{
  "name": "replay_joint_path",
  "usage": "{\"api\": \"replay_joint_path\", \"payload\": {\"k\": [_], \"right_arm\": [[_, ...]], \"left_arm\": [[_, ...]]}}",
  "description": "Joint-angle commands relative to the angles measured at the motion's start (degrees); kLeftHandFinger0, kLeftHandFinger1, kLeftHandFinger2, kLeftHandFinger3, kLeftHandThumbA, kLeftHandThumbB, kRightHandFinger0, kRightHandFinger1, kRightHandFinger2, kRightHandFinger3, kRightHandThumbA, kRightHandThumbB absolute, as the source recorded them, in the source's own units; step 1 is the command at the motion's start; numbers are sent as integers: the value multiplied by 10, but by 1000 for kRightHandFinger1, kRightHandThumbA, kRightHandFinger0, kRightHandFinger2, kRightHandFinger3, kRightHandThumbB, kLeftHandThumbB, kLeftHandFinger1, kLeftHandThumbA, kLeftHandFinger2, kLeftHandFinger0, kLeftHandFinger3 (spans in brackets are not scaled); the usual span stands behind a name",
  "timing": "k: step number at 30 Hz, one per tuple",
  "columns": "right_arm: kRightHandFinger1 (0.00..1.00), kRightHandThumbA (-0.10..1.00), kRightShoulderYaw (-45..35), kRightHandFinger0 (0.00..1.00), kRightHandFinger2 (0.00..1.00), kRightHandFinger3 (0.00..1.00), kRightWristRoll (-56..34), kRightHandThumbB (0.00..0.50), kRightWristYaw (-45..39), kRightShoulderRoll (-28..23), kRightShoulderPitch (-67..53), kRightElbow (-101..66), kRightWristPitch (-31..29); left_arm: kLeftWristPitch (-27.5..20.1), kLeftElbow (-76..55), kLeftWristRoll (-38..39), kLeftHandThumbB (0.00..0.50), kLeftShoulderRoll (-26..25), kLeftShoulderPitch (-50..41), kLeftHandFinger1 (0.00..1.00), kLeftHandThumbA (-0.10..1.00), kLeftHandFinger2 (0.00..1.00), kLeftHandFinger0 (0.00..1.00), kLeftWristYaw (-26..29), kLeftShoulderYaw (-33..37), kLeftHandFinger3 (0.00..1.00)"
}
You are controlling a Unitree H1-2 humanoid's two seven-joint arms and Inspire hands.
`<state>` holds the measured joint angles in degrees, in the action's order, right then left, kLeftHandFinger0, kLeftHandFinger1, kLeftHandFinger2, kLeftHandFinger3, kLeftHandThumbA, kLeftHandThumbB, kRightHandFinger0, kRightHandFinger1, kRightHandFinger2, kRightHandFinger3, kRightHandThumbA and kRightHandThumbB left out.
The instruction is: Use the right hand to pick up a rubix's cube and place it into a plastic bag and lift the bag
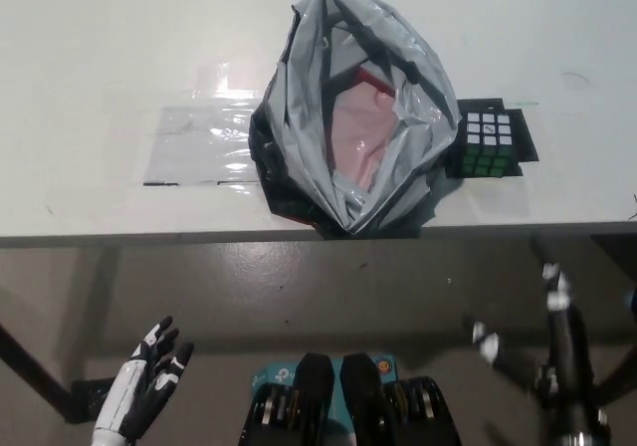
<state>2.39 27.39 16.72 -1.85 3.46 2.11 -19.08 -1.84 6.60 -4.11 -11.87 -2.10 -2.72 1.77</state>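
A grey plastic bag point(348, 117) stands open on the white table point(119, 58), its mouth showing a pink inside. A Rubik's cube point(488, 144) sits just right of the bag on a black mat point(522, 139), white face up and green face toward me. My black right hand point(542, 361) hangs below the table's front edge at the lower right, fingers spread, holding nothing. My white left hand point(149, 376) rests low at the lower left, open and below the table.
A clear taped sheet point(204, 142) lies on the table left of the bag. The table's front edge point(149, 237) runs across the middle of the view, with floor beneath.
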Motion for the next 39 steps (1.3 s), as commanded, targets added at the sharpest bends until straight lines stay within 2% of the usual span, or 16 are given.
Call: {"api": "replay_joint_path", "payload": {"k": [1,4,11,15,16,19,27,33,39], "right_arm": [[1000,843,-17,1000,1000,1000,63,409,38,11,71,-24,54],[1000,825,-26,1000,1000,1000,69,424,41,12,127,4,91],[1000,828,-35,1000,1000,1000,76,415,68,6,194,64,113],[1000,822,-41,1000,1000,1000,71,412,96,1,228,123,111],[1000,802,-41,1000,1000,1000,71,386,99,1,231,129,112],[1000,781,-46,1000,1000,1000,65,402,119,-1,254,173,108],[1000,686,-54,1000,1000,1000,47,402,164,-10,299,286,81],[1000,703,-50,1000,1000,1000,41,403,180,-17,314,326,73],[1000,717,-46,1000,1000,1000,33,406,191,-22,328,346,72]], "left_arm": [[-27,-13,-2,134,-2,2,1000,818,1000,1000,-5,0,1000],[-23,-16,1,123,-3,5,1000,797,1000,1000,-6,-2,1000],[-25,-15,0,138,-3,8,1000,818,1000,1000,-8,0,1000],[-26,-15,-4,142,-4,8,1000,839,1000,1000,-8,0,1000],[-26,-16,-4,142,-4,7,1000,841,1000,1000,-8,0,1000],[-25,-17,-3,145,-4,6,1000,850,1000,1000,-8,0,1000],[-22,-19,-5,157,-3,5,1000,850,1000,1000,-8,1,1000],[-25,-18,-1,149,-3,5,1000,847,1000,1000,-10,0,1000],[-22,-17,-7,162,-4,7,1000,865,1000,1000,-9,0,1000]]}}
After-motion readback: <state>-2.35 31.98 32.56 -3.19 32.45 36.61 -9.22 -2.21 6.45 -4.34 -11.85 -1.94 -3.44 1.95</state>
